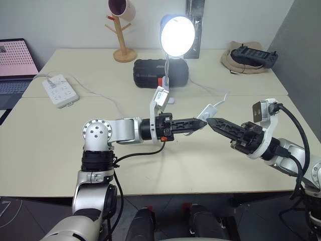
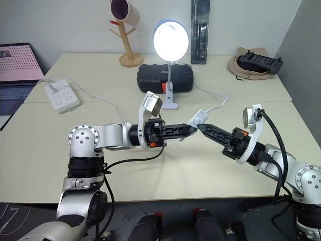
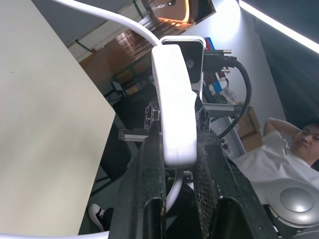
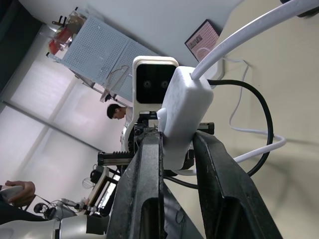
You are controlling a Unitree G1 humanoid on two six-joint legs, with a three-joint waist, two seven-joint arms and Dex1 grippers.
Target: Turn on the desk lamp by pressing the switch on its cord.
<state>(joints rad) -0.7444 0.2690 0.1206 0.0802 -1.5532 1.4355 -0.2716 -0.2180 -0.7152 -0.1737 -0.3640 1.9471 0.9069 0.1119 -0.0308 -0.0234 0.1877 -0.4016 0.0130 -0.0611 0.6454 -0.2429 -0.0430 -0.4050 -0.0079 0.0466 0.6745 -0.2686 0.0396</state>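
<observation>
Above the middle of a pale table [image 1: 60, 150], two robot arms meet tip to tip over a small white switch [image 1: 207, 110]. The left gripper [image 1: 196, 124], reaching in from nine o'clock, is clenched around one end of the switch; the right gripper [image 1: 214, 122], coming from four o'clock, is pinched on the other end. The thin white cord [image 1: 224, 98] runs from the switch toward twelve o'clock, to the desk lamp [image 1: 177, 36], whose bulb glows brightly under its blue shade. Behind the lamp's stem lies a black case [image 1: 145, 73]. A white power strip [image 1: 60, 90] rests at ten o'clock, near a wooden mug tree [image 1: 123, 35].
</observation>
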